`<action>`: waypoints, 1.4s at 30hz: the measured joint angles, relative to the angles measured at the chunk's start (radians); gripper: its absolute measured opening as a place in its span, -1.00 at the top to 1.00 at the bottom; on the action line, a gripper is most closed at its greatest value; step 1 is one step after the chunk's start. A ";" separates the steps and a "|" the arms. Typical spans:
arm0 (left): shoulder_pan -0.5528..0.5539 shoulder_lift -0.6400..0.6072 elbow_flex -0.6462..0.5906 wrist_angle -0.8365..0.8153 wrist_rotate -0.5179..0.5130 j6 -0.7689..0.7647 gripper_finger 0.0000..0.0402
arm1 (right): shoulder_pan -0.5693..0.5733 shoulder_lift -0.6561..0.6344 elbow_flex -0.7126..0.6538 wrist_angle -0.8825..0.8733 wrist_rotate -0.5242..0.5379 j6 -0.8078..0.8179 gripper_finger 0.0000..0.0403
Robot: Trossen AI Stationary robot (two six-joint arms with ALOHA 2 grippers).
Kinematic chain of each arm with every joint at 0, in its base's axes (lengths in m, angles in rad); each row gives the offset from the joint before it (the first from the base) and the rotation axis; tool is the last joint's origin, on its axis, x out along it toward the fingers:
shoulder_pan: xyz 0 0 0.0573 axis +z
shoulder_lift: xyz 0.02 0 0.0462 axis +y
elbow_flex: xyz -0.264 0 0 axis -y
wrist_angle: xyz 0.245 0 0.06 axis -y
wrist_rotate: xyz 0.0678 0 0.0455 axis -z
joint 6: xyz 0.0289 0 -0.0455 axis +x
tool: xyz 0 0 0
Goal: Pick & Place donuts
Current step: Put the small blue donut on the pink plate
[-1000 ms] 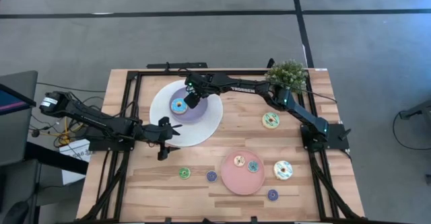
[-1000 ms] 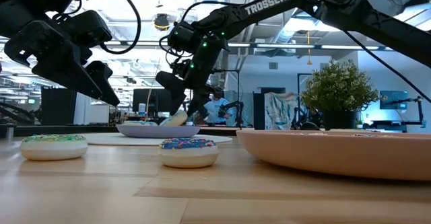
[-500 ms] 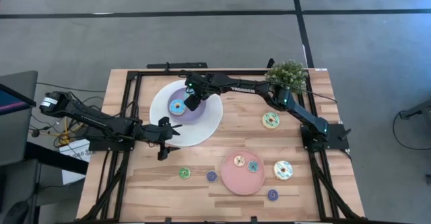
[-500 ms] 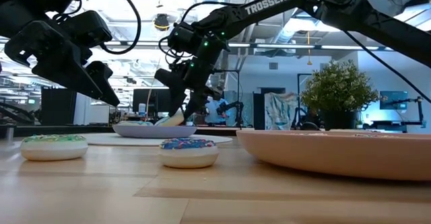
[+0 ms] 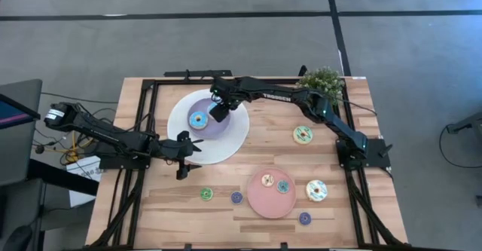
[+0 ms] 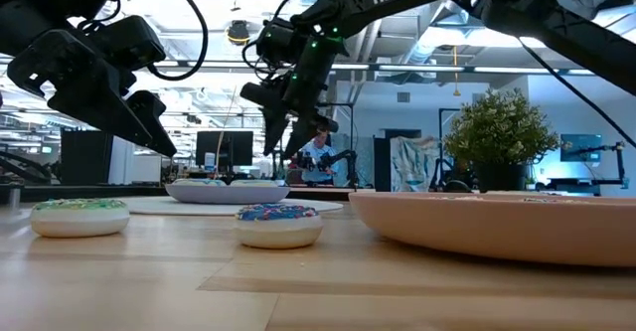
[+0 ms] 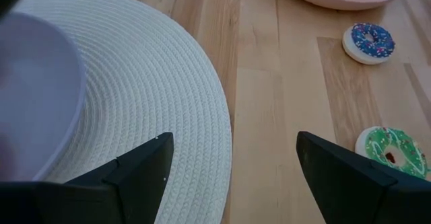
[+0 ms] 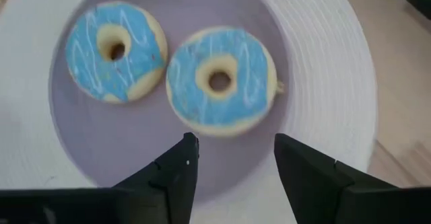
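Note:
Two blue-iced donuts (image 8: 116, 49) (image 8: 219, 79) lie flat side by side on the lilac plate (image 8: 168, 157), which rests on a round white woven mat (image 5: 233, 138). My right gripper (image 8: 236, 177) hovers open just above them, touching nothing; the high view shows it (image 5: 218, 113) over the plate, with one blue donut (image 5: 199, 119) beside it. My left gripper (image 5: 184, 147) waits open above the mat's near-left edge (image 7: 202, 136). Mini donuts, one green (image 5: 205, 194) and one purple (image 5: 236, 197), lie on the bare wood nearer me.
A pink plate (image 5: 260, 202) near the front holds two small donuts (image 5: 267, 180) (image 5: 283, 186). A cream-green donut (image 5: 303, 135), another iced donut (image 5: 316, 191) and a purple mini (image 5: 304, 218) lie on the wood. A potted plant (image 5: 322, 84) stands at the far right.
My right gripper has let go of the second blue donut and risen from the lilac plate. The donut, which leaned tilted under the fingers, now lies flat beside the first one. My left arm has kept still.

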State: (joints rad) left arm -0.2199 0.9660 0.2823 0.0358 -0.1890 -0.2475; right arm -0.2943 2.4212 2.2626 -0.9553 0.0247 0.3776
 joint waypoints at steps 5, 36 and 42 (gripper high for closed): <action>0.000 0.000 0.000 0.000 0.000 -0.001 -0.54 | 0.004 -0.031 -0.001 -0.095 0.002 -0.042 0.09; 0.000 0.000 0.001 0.107 -0.007 -0.087 -0.54 | 0.541 -0.904 -1.167 0.268 0.151 0.326 0.31; 0.000 0.000 0.001 0.225 -0.008 -0.093 -0.54 | 0.673 -1.110 -1.399 0.351 0.295 0.513 0.33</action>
State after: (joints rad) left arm -0.2201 0.9661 0.2832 0.2610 -0.1974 -0.3410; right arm 0.3792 1.3114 0.8632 -0.6040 0.3202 0.8908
